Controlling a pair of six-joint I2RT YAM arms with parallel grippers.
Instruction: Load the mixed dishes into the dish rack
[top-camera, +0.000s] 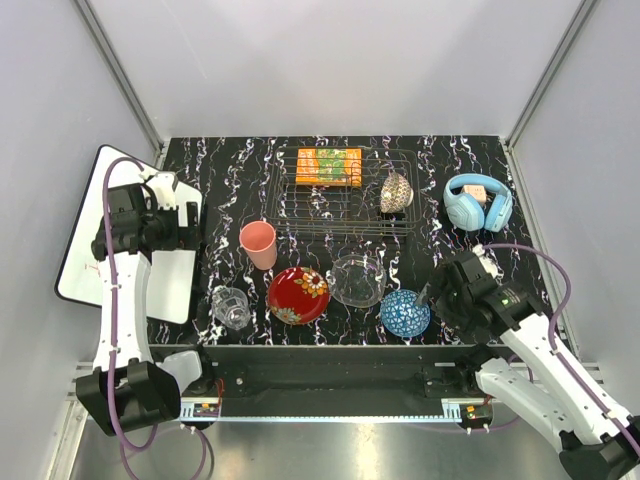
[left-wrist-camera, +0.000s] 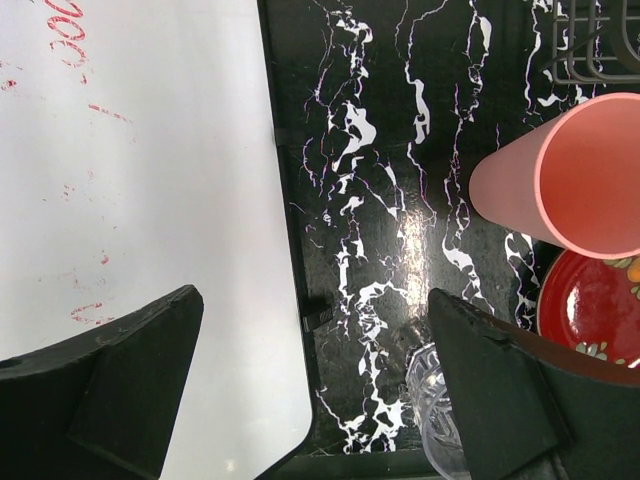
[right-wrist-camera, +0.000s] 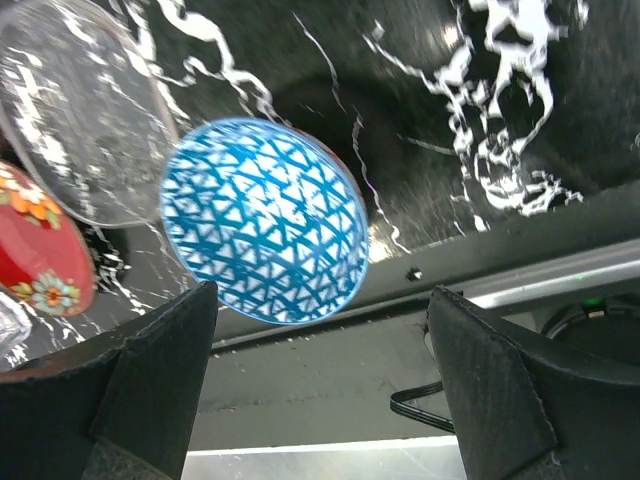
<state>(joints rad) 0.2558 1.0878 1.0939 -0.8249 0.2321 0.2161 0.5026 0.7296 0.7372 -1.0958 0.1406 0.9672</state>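
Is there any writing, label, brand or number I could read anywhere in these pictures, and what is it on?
No text can be read with confidence.
White board: faint red pen marks, smudged and cut off at the picture's edge in the left wrist view; not legible.
Orange-green box: colourful print on its face, too small to read from the top view.
Nothing else shows any text or sign.

Beige bowl (top-camera: 396, 192) tilts in the dish rack (top-camera: 330, 212); pink cup (top-camera: 258, 244), glass cup (top-camera: 230, 307), red bowl (top-camera: 298, 295), clear bowl (top-camera: 357, 279) and blue bowl (top-camera: 405, 313) sit before it.
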